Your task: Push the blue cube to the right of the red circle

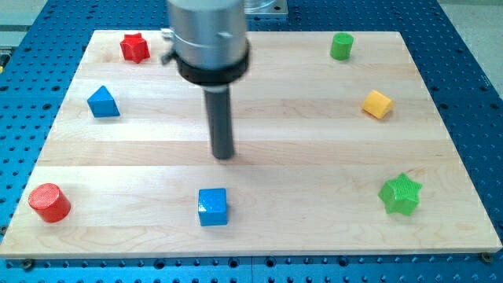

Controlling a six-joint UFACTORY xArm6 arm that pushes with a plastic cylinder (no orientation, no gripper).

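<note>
The blue cube (212,207) sits near the view's bottom, a little left of centre. The red circle, a short red cylinder (49,203), lies at the view's bottom left, far to the left of the cube. My tip (224,155) rests on the wooden board (314,157) just above the blue cube and slightly to its right, with a small gap between them. The rod rises to a large grey and black mount at the view's top.
A red star (134,48) is at the top left. A blue triangle (103,102) lies below it. A green cylinder (341,45) is at the top right, a yellow block (377,104) at the right, and a green star (401,194) at the bottom right.
</note>
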